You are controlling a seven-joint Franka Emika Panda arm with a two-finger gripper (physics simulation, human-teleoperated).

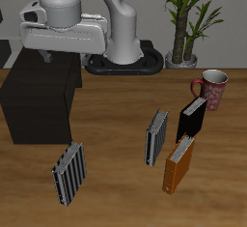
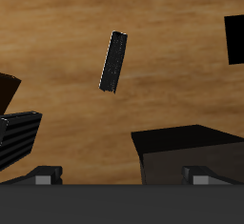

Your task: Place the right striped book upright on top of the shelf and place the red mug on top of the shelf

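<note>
The right striped book (image 1: pixel 68 173) stands upright on the table near the front edge, in front of the black shelf (image 1: pixel 39 100). In the wrist view it shows edge-on (image 2: pixel 114 61), beyond the shelf (image 2: pixel 191 152). The red mug (image 1: pixel 210 88) stands upright far across the table, near the plant. My gripper (image 1: pixel 64 61) hangs above the shelf's inner edge, high over the table, open and empty. Its fingertips sit wide apart in the wrist view (image 2: pixel 122 175). It is well apart from both the book and the mug.
A greyer striped book (image 1: pixel 156 136) stands mid-table and also shows in the wrist view (image 2: pixel 19 137). A black book (image 1: pixel 191 120) and an orange book (image 1: pixel 178 163) stand beside it. A potted plant (image 1: pixel 188 18) stands at the back. Another black shape (image 2: pixel 233 37) is at the wrist view's edge.
</note>
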